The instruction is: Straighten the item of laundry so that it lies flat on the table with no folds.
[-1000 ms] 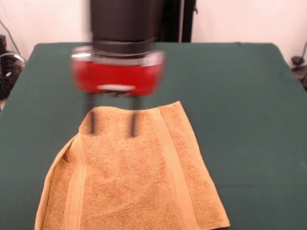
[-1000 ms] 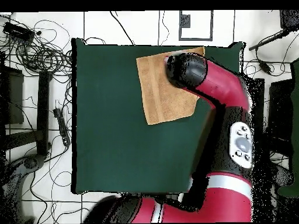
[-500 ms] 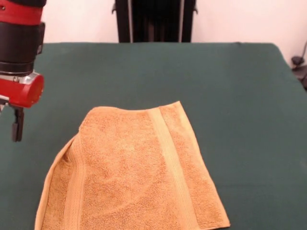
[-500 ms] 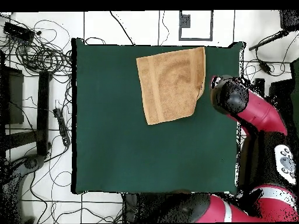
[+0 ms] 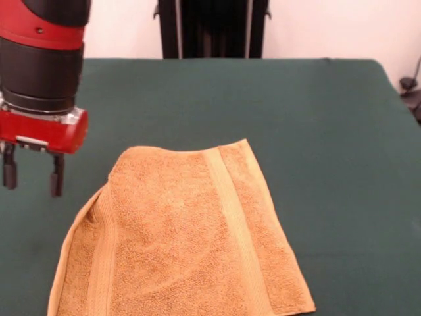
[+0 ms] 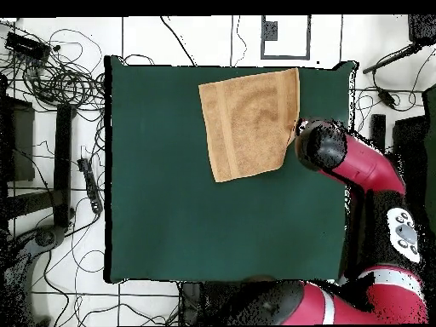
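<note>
fingers (image 5: pixel 57 176) seen spread apart, nothing held | black two-fingered gripper (image 5: pixel 31 174) hung over bare cloth just beside towel edge | golden-orange terry towel (image 5: pixel 184 237) lying near one end of dark green felt table (image 5: pixel 329 131), one corner rumpled

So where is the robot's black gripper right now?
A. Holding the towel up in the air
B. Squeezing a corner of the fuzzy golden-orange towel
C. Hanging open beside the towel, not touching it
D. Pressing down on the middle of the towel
C: the gripper hangs with its two fingers apart over the dark green table, beside the golden-orange terry towel, touching nothing.
</note>
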Controlling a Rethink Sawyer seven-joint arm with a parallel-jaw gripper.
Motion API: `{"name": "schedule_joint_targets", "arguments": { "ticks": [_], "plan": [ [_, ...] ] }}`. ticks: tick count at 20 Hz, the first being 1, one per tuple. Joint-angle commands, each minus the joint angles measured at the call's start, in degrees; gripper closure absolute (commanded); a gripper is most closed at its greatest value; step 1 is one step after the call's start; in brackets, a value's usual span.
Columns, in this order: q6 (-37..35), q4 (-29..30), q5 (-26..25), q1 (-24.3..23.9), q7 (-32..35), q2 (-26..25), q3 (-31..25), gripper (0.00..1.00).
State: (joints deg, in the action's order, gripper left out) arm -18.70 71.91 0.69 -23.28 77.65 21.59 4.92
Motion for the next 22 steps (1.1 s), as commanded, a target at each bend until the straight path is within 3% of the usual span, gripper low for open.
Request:
{"name": "schedule_joint_targets", "arguments": {
  "ticks": [1,8,22],
  "plan": [
    [-4.26,9.51,-1.64,3.42,4.42,2.31,-9.17,0.0],
    [-10.12,12.75,0.38,6.14,6.74,9.82,-8.55,0.0],
    [-12.23,11.94,1.57,9.75,10.3,10.61,-5.79,0.0]
  ]
}}
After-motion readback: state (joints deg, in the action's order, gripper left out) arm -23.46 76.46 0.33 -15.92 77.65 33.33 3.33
